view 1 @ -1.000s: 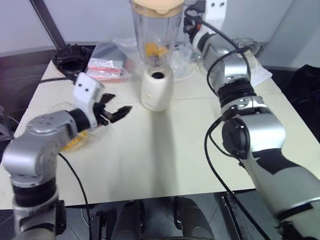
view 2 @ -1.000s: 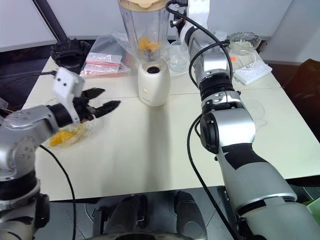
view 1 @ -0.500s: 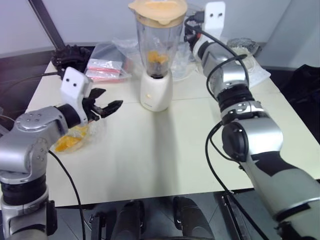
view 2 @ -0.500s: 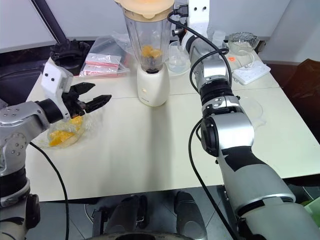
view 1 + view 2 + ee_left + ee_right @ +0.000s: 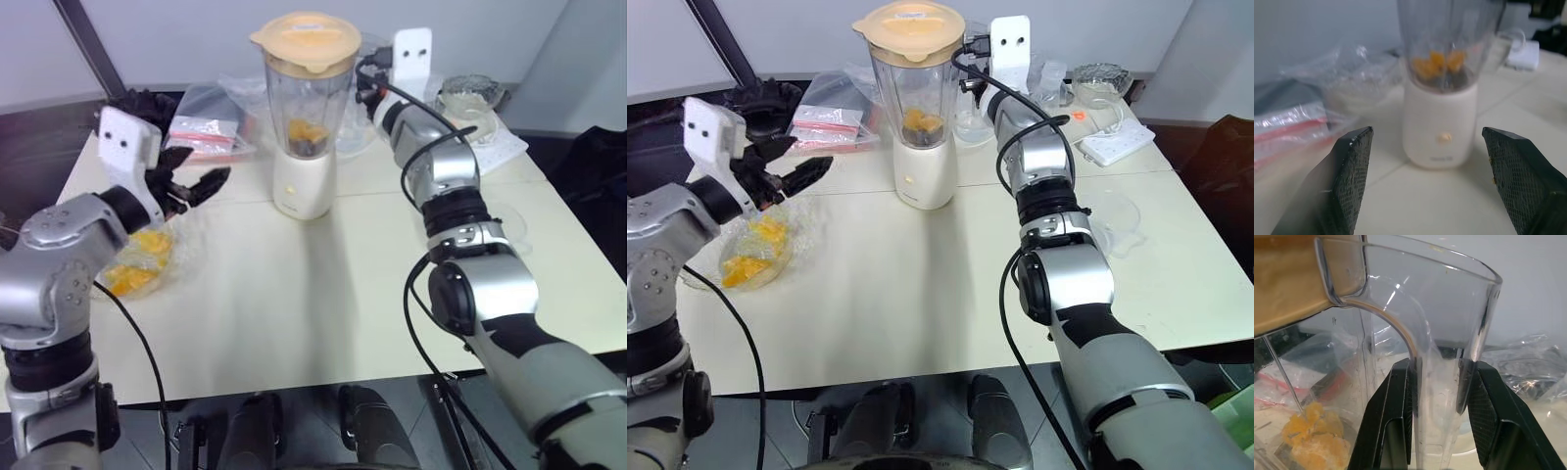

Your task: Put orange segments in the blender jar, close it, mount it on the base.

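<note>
The blender jar (image 5: 914, 73) stands upright on the base (image 5: 924, 174) at the far middle of the table (image 5: 921, 294), its pale-orange lid (image 5: 909, 22) on top and orange segments (image 5: 919, 121) lying at its bottom; the right gripper (image 5: 1442, 416) has its jaws narrowed on the jar's clear side handle (image 5: 1444, 362), one black finger on each side; the left gripper (image 5: 784, 168) hangs above the table to the left of the base, well apart from it, jaws wide and holding nothing; more orange pieces lie in a glass bowl (image 5: 749, 257) at the near left, below that gripper
</note>
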You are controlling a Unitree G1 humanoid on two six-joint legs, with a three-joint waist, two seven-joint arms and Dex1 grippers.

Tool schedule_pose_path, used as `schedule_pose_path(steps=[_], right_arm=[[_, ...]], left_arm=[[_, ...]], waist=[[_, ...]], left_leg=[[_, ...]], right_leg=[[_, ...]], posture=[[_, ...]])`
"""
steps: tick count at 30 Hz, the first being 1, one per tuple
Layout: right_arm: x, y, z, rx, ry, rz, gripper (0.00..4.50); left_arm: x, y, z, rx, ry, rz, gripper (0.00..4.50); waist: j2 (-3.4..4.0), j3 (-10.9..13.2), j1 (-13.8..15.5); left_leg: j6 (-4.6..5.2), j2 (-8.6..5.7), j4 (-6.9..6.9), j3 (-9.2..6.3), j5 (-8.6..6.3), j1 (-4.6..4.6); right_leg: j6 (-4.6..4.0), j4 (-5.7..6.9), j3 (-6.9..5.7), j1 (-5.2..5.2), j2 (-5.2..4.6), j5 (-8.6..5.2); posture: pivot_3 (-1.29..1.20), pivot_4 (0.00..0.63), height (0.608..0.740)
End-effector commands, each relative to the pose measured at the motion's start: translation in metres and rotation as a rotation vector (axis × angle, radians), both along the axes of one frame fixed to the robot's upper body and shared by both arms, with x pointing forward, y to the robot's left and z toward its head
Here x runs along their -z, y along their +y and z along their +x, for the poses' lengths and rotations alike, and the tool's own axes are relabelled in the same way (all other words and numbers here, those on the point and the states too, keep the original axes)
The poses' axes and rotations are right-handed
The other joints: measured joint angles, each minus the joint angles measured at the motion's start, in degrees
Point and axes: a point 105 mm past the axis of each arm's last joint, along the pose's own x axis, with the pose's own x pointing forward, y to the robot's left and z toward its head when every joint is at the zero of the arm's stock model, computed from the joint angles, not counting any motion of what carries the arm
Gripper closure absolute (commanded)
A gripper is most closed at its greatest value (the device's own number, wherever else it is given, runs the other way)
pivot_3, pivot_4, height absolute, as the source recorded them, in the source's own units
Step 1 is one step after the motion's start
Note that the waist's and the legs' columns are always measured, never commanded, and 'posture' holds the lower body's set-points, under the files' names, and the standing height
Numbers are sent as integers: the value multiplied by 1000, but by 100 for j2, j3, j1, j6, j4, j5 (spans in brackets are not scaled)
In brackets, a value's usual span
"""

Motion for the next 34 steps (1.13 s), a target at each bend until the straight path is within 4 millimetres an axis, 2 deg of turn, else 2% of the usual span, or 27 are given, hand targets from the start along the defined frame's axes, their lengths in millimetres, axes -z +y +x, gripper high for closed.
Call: schedule_pose_path(steps=[1,14,15,16,20,24,29,32,34], right_arm=[[16,-3,4,41,62,-36,3482],[15,-10,6,115,77,-118,3482],[15,-10,5,114,77,-120,2489],[16,-10,5,117,78,-125,2241],[24,-20,3,156,93,-154,266],[37,-27,-6,172,105,-177,266],[56,-28,-39,123,94,-217,266],[71,-24,-72,33,68,-227,266],[96,-29,-109,-63,43,-226,266]], left_arm=[[-14,4,-3,-10,-58,-2,796],[-6,0,0,-4,-47,-6,796],[-5,0,1,-2,-47,-6,734],[-5,-1,1,-1,-46,-6,734],[-4,-2,2,5,-43,-6,734],[-4,-6,3,27,-42,-10,734],[4,-15,-2,70,-7,-30,734],[16,-25,-9,112,25,-32,734],[41,-38,-17,160,118,-45,734]], waist=[[-1,-1,-1],[-5,-4,23],[-8,-5,20],[-15,-9,17],[-14,-8,2],[-14,-8,3],[-14,-8,8],[-15,-8,14],[-15,-8,19]], left_leg=[[0,-1,0,0,0,3],[0,-2,0,-1,0,30],[0,-2,0,-1,0,31],[0,-2,0,-1,0,33],[0,-2,0,0,0,31],[0,0,-1,-1,0,11],[0,4,-4,-3,0,6],[1,5,-4,-4,0,6],[1,4,-5,-3,0,6]], right_leg=[[0,1,0,2,0,0],[-1,-2,0,32,1,0],[-1,-2,0,33,0,0],[-1,-2,-1,34,1,0],[-1,-3,1,32,1,0],[0,0,2,9,4,0],[0,-1,1,5,5,0],[0,-1,1,6,5,0],[0,-4,1,5,5,0]], posture=[[0,150,740],[0,150,740],[0,150,740],[0,150,740],[0,150,740],[0,150,740],[0,150,740],[0,150,740],[0,150,740]])
